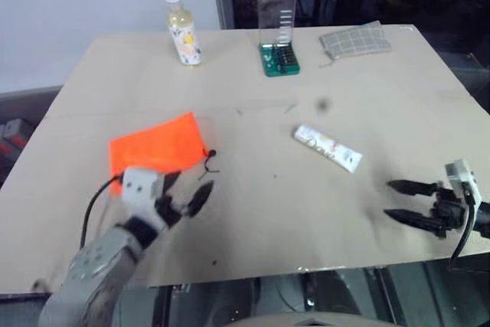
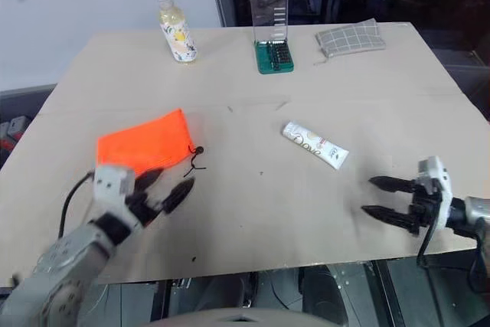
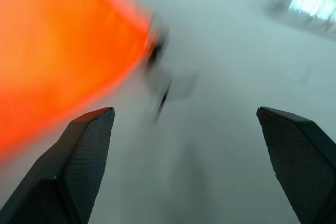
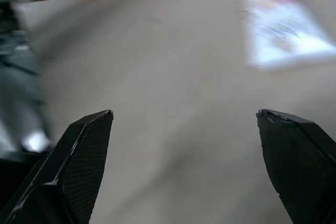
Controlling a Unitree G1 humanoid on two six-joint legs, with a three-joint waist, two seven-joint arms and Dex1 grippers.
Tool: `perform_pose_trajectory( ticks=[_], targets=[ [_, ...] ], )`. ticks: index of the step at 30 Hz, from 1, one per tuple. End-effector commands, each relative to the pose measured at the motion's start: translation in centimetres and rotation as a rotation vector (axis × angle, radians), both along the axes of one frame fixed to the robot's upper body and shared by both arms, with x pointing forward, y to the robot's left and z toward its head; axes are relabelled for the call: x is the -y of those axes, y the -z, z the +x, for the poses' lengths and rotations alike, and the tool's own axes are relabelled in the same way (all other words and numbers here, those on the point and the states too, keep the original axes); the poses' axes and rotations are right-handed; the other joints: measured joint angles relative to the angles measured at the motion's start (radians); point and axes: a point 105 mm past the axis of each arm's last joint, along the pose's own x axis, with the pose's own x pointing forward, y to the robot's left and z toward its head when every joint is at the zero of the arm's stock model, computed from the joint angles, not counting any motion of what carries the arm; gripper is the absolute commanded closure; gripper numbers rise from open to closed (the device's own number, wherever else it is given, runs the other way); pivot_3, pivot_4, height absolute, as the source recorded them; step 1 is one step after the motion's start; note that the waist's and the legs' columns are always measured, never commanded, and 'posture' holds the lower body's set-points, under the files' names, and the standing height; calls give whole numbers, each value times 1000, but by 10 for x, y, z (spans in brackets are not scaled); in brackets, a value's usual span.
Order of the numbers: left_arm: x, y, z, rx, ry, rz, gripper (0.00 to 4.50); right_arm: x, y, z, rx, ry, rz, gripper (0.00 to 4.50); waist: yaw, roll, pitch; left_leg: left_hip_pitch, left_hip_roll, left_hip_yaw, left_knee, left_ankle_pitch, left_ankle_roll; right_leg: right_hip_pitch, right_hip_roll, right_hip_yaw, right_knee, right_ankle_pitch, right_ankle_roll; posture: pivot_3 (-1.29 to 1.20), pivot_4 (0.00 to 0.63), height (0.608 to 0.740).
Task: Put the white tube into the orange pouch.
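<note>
Head views show the table (image 1: 253, 250) with the pouch (image 1: 157, 145) lying flat at left and the tube (image 1: 327, 148) near the middle, well apart. Probably best: right gripper (image 1: 400, 199) takes the tube across its width while the left gripper (image 1: 187, 189) lifts the pouch mouth. Both grippers are spread wide and hold nothing.

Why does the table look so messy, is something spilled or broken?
Nothing looks spilled or broken. The white tube lies flat and whole on the table, apart from the orange pouch, whose black cord trails loose at one corner. The bottle stands upright at the far edge. Both grippers, left and right, are open and empty.
</note>
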Motion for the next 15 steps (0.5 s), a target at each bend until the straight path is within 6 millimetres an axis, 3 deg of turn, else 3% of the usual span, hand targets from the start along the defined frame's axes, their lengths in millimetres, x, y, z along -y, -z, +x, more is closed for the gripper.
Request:
perform_pose_trajectory(
  ticks=[1, 6, 15],
  targets=[
    [-8, -11, 23, 0, -171, 17, 0, -22, -20, 0, 53, -46, 51, 70, -4, 0, 0, 0, 0, 0, 0, 0, 0, 0, 0, 0, 0, 0, 0, 0, 150, 740],
    [-13, -13, 53, -17, -376, 26, 0, -33, -22, 2, 69, -33, 92, 70, -2, -3, 0, -1, -2, -1, 0, 0, 0, 0, 0, 0, -1, 0, 0, 0, 150, 740],
    [-14, 6, 83, -91, -508, 118, 0, -28, -17, 3, 80, 11, 90, 70, 17, -3, 0, -5, -2, -1, -1, 3, -5, -4, -1, 0, -1, 0, 0, 0, 150, 740]
  ],
)
